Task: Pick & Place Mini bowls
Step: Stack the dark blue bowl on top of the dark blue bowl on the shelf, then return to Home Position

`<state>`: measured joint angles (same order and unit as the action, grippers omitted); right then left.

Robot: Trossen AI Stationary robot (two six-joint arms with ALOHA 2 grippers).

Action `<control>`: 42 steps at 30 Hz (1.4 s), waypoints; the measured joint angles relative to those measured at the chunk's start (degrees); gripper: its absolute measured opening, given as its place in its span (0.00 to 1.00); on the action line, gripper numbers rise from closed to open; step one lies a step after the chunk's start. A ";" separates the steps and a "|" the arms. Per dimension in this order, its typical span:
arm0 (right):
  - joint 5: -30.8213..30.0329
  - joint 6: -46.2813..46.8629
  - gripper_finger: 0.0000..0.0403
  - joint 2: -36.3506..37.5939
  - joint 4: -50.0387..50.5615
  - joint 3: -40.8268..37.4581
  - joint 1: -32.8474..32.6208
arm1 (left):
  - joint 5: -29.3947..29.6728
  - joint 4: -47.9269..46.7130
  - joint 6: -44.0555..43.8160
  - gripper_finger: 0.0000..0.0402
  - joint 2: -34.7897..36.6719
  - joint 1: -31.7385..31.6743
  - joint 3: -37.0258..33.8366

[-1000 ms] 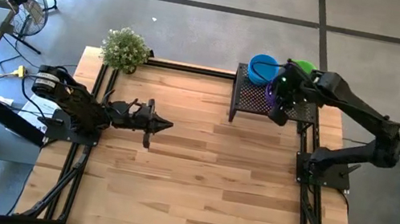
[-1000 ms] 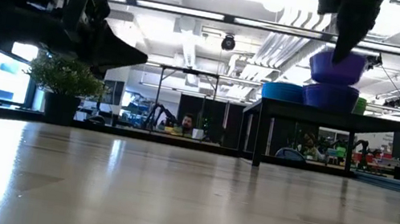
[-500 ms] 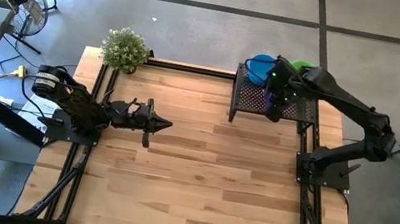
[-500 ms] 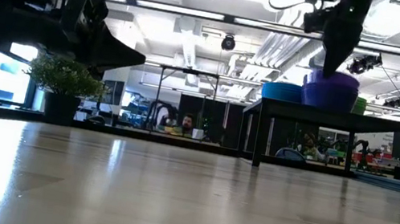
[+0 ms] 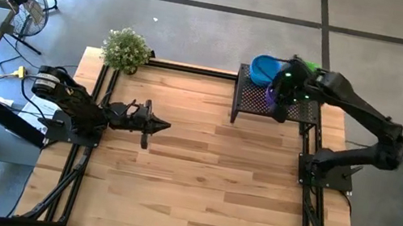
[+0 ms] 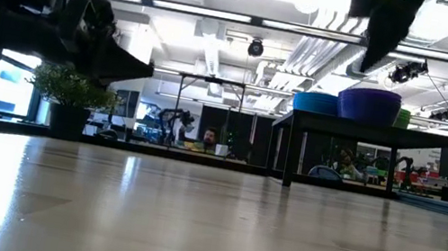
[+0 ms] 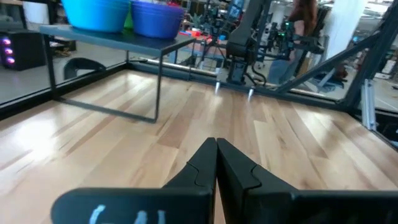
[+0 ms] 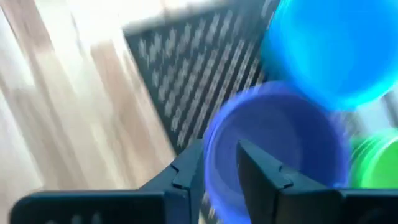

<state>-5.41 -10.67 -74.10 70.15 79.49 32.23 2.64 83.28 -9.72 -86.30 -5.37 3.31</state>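
The purple bowl [image 6: 370,104] sits on the black mesh stand [image 5: 257,100], next to the blue bowl [image 5: 263,67] and the green bowl [image 5: 308,68] at the stand's far edge. The right gripper [image 8: 219,163] hangs just above the purple bowl, fingers partly apart astride its near rim, one inside and one outside, with no firm hold visible. The left gripper [image 7: 216,163] hovers over the table [image 5: 199,178], well away from the stand, fingers pressed together and empty.

Robotics lab — ceiling strip lights [image 6: 180,7], robot rigs [image 7: 245,37] behind
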 joint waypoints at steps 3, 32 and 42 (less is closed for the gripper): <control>3.40 -1.59 0.15 5.66 -9.30 -3.76 0.00 | 1.68 -0.04 0.07 0.00 1.67 0.00 -1.77; 8.90 5.17 0.00 35.61 -93.31 -67.91 -14.48 | -8.63 -32.18 2.72 0.00 29.83 -15.42 -2.69; 8.80 7.93 0.00 48.61 -88.57 -74.26 -16.98 | -9.38 -51.60 4.04 0.00 47.58 -17.53 -2.68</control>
<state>3.39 -2.74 -25.49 -18.42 5.23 15.25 -6.74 31.68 -5.67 -38.73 -22.89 0.62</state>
